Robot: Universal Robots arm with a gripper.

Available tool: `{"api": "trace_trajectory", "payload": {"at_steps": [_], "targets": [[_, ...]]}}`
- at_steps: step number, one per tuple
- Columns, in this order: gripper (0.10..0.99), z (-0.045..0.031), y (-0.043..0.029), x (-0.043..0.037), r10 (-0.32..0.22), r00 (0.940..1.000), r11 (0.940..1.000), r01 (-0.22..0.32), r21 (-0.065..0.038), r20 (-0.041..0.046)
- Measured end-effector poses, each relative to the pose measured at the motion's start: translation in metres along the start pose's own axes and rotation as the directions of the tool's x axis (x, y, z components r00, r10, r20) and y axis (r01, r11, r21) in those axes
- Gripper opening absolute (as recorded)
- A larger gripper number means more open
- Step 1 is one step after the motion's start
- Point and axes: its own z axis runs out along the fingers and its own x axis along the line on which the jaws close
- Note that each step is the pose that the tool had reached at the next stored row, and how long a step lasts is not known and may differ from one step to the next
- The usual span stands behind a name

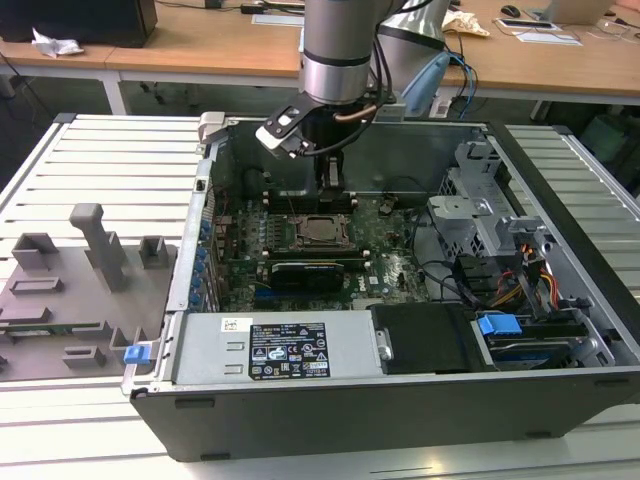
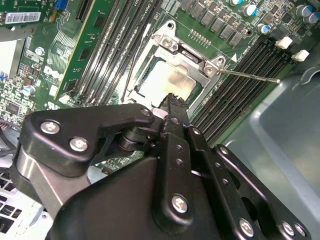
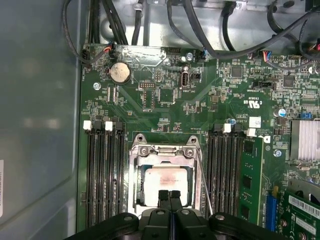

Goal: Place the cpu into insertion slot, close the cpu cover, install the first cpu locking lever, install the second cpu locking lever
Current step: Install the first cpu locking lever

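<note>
OK, gripper (image 3: 169,194) is down inside the open pc case (image 1: 560,400), above the green board (image 3: 165,105). Its fingers are pressed together w/ nothing pinched between them. In the first wrist view the tips hang right over one edge of the chip (image 3: 164,180); can't tell if they touch it. Chip lies flat in the socket (image 1: 303,232), silvery top up. The cover (image 3: 165,157) lies down around it as far as I can see, w/ the chip showing thru its square window. A thin lever rod (image 3: 205,185) runs along one side of the socket and angles away from it. In the second wrist view that rod (image 2: 250,76) sticks out past a cover (image 2: 172,42) corner toward the long black memory slots (image 2: 235,85), and the gripper (image 2: 171,101) tips sit just at the chip (image 2: 167,82) edge. From the exterior view the gripper (image 1: 332,185) hangs straight down just behind the socket, approx mid-board.
</note>
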Motion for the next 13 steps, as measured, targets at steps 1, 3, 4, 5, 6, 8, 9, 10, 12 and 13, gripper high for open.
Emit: {"api": "trace_trajectory", "payload": {"at_steps": [1,3,4,5,6,8,9,10,12,13], "targets": [[0.106,-0.0003,0.0000,0.0000,0.000,1.0000,1.0000,0.000,0.000,0.0002],[0.106,-0.0011,0.0000,-0.0001,0.000,1.0000,1.0000,0.000,0.000,0.0001],[0.106,-0.0018,0.0000,-0.0001,0.000,1.0000,1.0000,0.000,0.000,0.0002],[0.106,-0.0026,0.0000,-0.0001,0.000,1.0000,1.0000,0.000,0.000,0.0001],[0.106,-0.0030,0.0000,-0.0001,0.000,1.0000,1.0000,0.000,0.000,0.0000],[0.106,-0.0039,0.0000,-0.0002,0.000,1.0000,1.0000,0.000,0.000,0.0001],[0.106,-0.0045,0.0000,-0.0002,0.000,1.0000,1.0000,0.000,0.000,0.0000],[0.106,-0.0052,0.0000,-0.0002,0.000,1.0000,1.0000,0.000,0.000,0.0001],[0.106,-0.0073,0.0001,-0.0003,0.000,1.0000,1.0000,0.000,0.000,0.0001],[0.106,-0.0083,0.0001,-0.0004,0.000,1.0000,1.0000,0.000,0.000,0.0001]]}}
